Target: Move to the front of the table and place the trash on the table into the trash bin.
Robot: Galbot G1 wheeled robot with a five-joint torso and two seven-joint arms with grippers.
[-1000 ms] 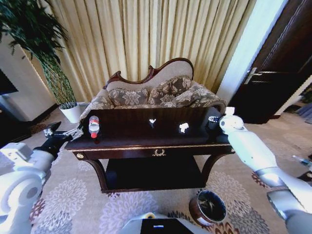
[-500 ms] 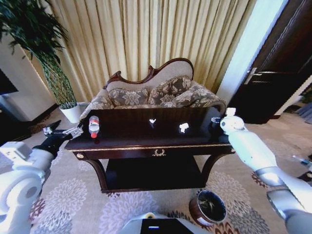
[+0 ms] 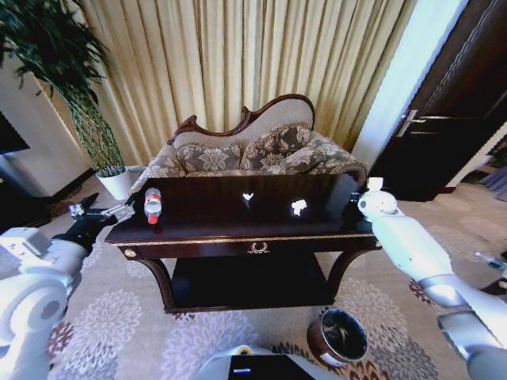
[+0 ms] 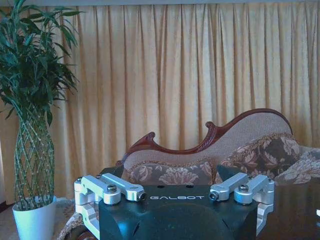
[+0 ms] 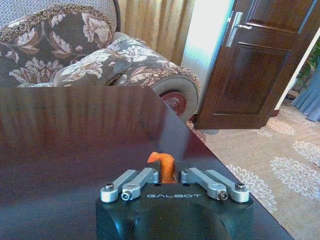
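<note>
On the black body of my left hand [image 4: 176, 220], just behind the finger links, I read "GALBOT" in pale letters. My right hand [image 5: 172, 187] carries the same "GALBOT" mark. I can read no other text.

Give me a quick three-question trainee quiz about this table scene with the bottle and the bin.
1. True or false: the bottle lies on the table near the left end effector.
2. Where is the bin? A) on the table B) on the floor by the table's right front leg C) on the sofa
3. How many white scraps lie on the tabletop?

Key: 1 true; 2 B; 3 two.
</note>
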